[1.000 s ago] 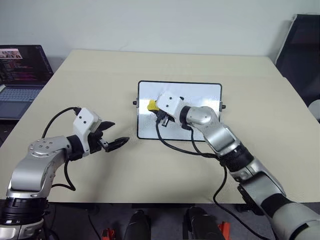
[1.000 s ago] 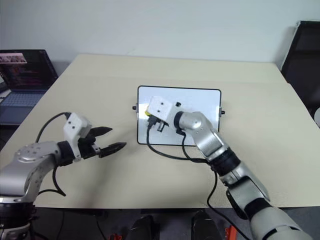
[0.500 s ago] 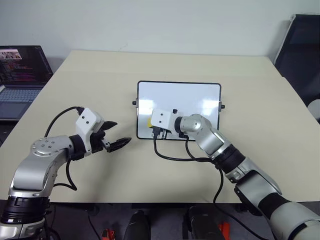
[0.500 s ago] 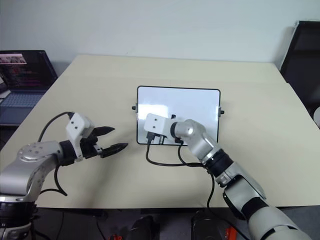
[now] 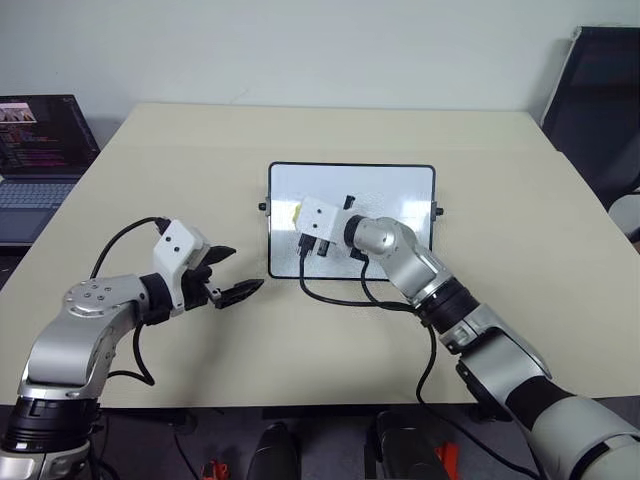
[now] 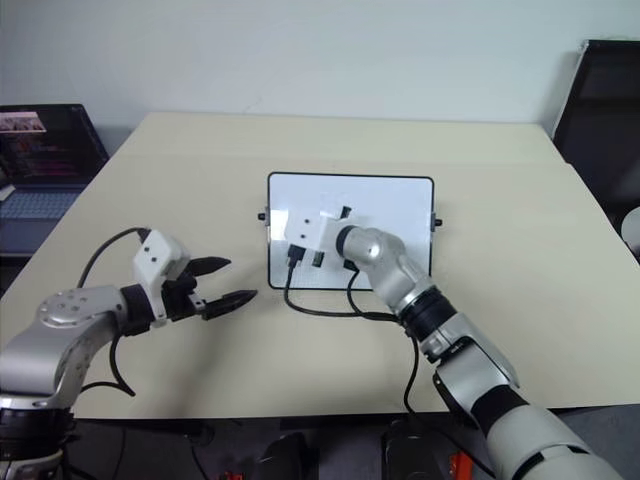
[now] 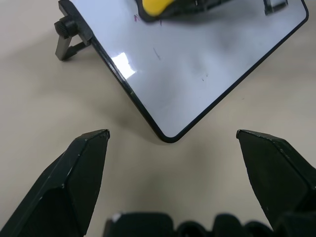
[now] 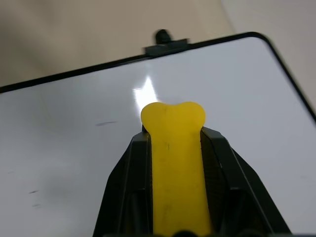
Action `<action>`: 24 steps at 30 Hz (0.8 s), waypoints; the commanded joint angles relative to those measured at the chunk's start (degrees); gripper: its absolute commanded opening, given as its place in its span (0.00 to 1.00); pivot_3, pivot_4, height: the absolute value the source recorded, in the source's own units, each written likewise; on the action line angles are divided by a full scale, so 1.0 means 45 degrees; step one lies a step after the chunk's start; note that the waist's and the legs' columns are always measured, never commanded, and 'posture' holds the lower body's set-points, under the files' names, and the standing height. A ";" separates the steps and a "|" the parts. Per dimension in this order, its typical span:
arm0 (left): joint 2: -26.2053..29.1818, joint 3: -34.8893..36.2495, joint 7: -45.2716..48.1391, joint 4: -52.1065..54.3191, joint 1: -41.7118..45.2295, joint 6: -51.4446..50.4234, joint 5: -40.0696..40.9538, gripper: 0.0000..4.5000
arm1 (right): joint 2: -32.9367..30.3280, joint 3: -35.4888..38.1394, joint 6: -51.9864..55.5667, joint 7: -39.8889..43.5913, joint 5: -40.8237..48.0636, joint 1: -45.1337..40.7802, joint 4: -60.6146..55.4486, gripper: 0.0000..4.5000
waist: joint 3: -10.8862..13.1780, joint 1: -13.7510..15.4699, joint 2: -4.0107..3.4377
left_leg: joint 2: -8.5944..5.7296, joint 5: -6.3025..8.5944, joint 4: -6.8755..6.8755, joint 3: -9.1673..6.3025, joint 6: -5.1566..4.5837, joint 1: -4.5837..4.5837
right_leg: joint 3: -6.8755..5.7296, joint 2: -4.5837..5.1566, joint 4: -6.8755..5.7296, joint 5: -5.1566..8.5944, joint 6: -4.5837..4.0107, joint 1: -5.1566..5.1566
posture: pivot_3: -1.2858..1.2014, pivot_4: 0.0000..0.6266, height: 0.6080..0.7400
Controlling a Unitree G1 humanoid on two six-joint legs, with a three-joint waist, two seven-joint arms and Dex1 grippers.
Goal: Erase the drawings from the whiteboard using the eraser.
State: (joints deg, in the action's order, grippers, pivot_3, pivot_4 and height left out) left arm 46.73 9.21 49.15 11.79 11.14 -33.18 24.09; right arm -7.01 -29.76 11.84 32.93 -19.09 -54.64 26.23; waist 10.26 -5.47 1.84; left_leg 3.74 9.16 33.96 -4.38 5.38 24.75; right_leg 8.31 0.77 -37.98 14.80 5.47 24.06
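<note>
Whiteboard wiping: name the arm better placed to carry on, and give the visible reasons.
Right. The right gripper is shut on the eraser and sits over the whiteboard, where faint marks remain. The left gripper hangs open and empty above the table, off the board's left edge.

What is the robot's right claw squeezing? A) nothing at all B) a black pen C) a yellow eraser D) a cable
C: the right claw is shut on the yellow eraser, held over the whiteboard.
</note>
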 commanded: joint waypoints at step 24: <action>0.0058 0.0333 -0.0120 0.0756 -0.0278 0.0114 0.0155 1.00 | 0.0124 -0.0083 -0.0067 0.0610 -0.0728 0.0047 0.0765 0.22 | -0.0004 -0.0197 0.0010 | 0.0002 -0.0007 0.0005 -0.0008 -0.0001 -0.0015 | 0.0007 -0.0012 -0.0010 0.0006 -0.0064 -0.0002 | 0.52 0.24 1.00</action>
State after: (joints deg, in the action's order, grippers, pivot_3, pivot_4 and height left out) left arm 46.72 9.29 48.75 13.24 9.60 -33.21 24.29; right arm -5.45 -31.51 11.02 39.64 -19.94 -53.89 28.19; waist 10.25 -6.36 1.88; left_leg 3.75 9.13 33.99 -4.42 5.37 24.68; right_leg 8.33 0.72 -38.03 14.80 5.14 24.05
